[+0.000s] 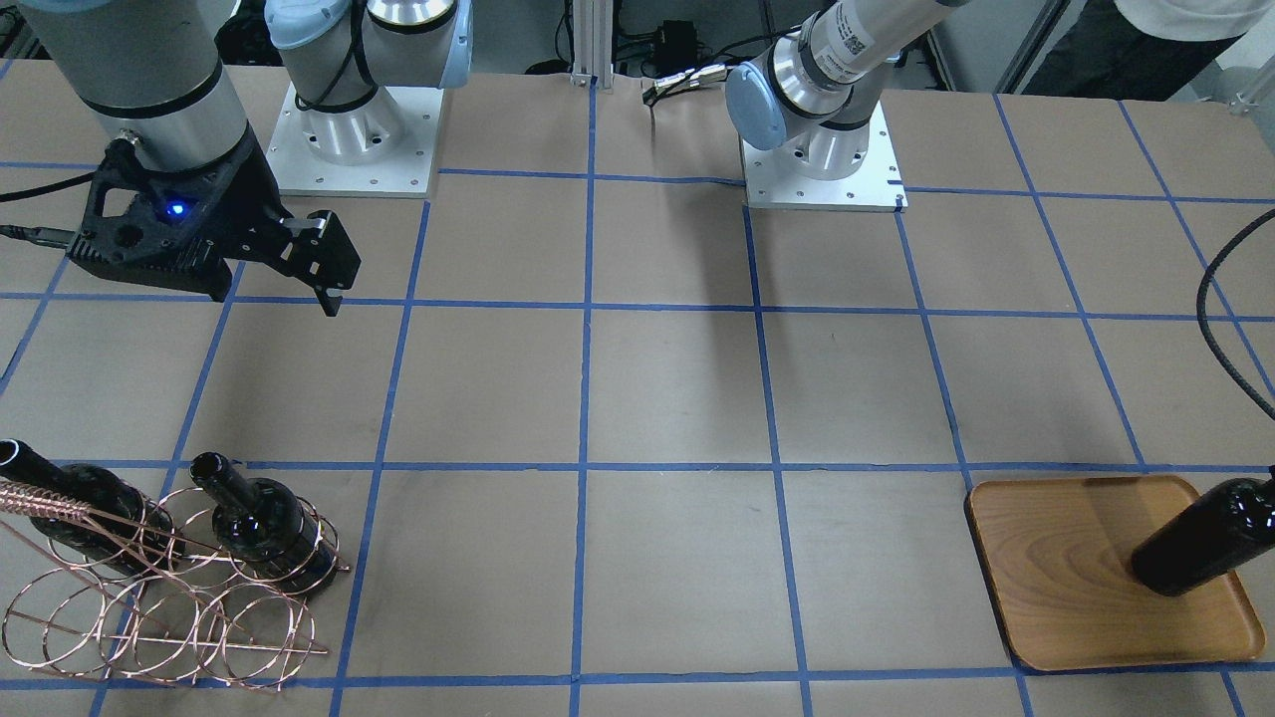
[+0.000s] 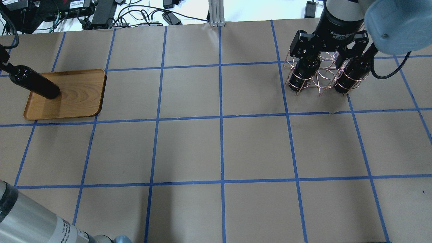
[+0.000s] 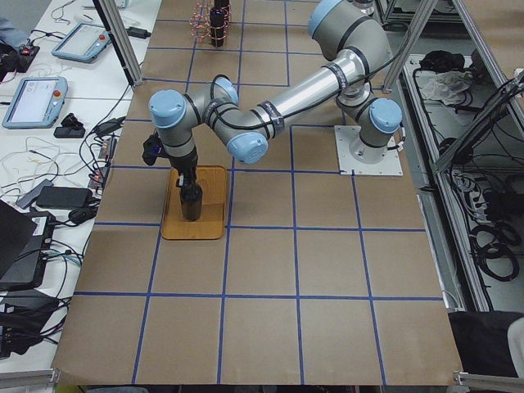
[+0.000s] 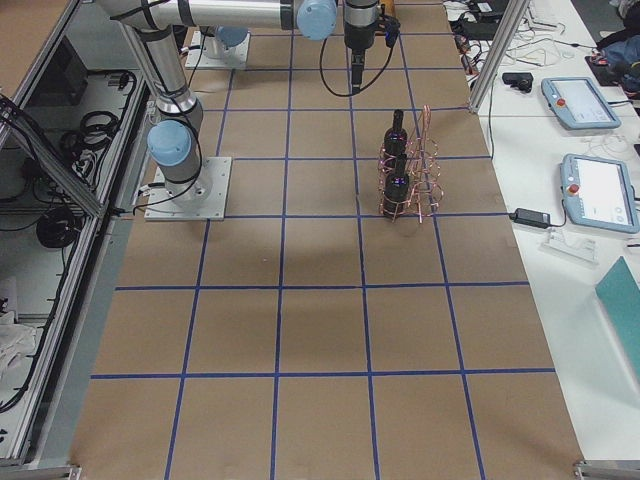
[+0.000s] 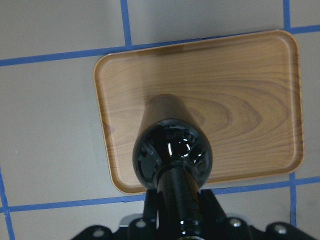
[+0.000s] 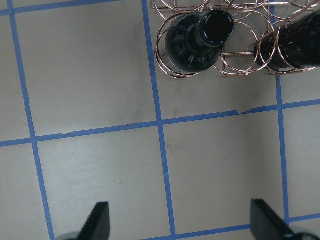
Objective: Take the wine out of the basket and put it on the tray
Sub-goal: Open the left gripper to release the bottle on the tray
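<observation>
My left gripper (image 5: 180, 222) is shut on the neck of a near-black wine bottle (image 5: 172, 152) and holds it upright on or just above the wooden tray (image 5: 250, 90). Bottle (image 1: 1210, 533) and tray (image 1: 1056, 588) sit at the table's left end; they also show in the overhead view as bottle (image 2: 33, 82) and tray (image 2: 77, 98). My right gripper (image 6: 182, 225) is open and empty, hovering on the robot's side of the copper wire basket (image 6: 240, 55). The basket (image 1: 159, 607) holds two more upright bottles (image 1: 264, 523) (image 1: 70, 498).
The brown paper table has a blue tape grid. Both arm bases (image 1: 354, 139) (image 1: 822, 164) stand at the robot's edge. A black cable (image 1: 1220, 319) hangs near the tray end. Operator tablets (image 4: 585, 100) lie on a side bench beyond the basket.
</observation>
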Controlling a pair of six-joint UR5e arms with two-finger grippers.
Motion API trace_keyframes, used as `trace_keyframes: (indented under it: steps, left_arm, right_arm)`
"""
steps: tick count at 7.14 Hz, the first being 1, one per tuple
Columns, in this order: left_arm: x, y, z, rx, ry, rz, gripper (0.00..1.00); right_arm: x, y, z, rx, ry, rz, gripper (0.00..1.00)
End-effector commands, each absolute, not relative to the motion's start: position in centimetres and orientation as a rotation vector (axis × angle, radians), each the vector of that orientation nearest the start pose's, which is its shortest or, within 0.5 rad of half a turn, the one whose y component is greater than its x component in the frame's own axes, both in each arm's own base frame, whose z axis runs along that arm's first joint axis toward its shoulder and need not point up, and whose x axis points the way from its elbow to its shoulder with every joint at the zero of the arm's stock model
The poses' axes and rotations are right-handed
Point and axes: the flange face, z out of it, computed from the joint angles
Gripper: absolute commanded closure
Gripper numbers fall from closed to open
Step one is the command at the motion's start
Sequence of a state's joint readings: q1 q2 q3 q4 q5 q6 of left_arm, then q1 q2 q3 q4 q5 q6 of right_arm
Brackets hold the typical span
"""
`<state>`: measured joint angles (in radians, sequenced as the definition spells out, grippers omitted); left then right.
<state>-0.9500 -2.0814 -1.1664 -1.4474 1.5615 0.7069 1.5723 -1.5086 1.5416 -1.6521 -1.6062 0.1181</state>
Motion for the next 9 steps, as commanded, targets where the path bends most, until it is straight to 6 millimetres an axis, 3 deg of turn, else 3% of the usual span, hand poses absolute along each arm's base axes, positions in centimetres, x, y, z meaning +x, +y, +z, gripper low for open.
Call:
trace_keyframes:
  steps: [1, 3, 4, 5, 6, 7, 9]
  left_arm:
    - [29.6, -64.7, 38.8, 0.1, 3.156, -0.029, 0.65]
    - [29.7, -64.6, 38.8, 0.097, 3.156, -0.031, 0.44]
    - [29.6, -64.5, 39.4, 0.099, 3.151, -0.041, 0.18]
    - [29.4, -64.1, 40.4, 0.102, 3.142, -0.054, 0.11]
    - [29.0, -63.6, 42.0, 0.109, 3.127, -0.076, 0.1]
    - [27.3, -62.5, 43.9, 0.118, 3.129, -0.055, 0.1]
    - [21.4, -58.7, 48.3, 0.116, 3.153, 0.0, 0.1]
  right_arm:
    - [13.1, -52.3, 47.9, 0.186, 3.168, -0.079, 0.0]
    - [13.1, -52.3, 47.9, 0.2, 3.165, -0.081, 0.0]
    - [13.1, -52.3, 47.9, 0.203, 3.165, -0.079, 0.0]
    - [13.1, -52.3, 47.9, 0.203, 3.165, -0.081, 0.0]
    - [13.1, -52.3, 47.8, 0.203, 3.163, -0.076, 0.0]
    - [13.1, -52.2, 47.7, 0.203, 3.165, -0.074, 0.0]
    - [13.1, -52.2, 47.7, 0.196, 3.166, -0.074, 0.0]
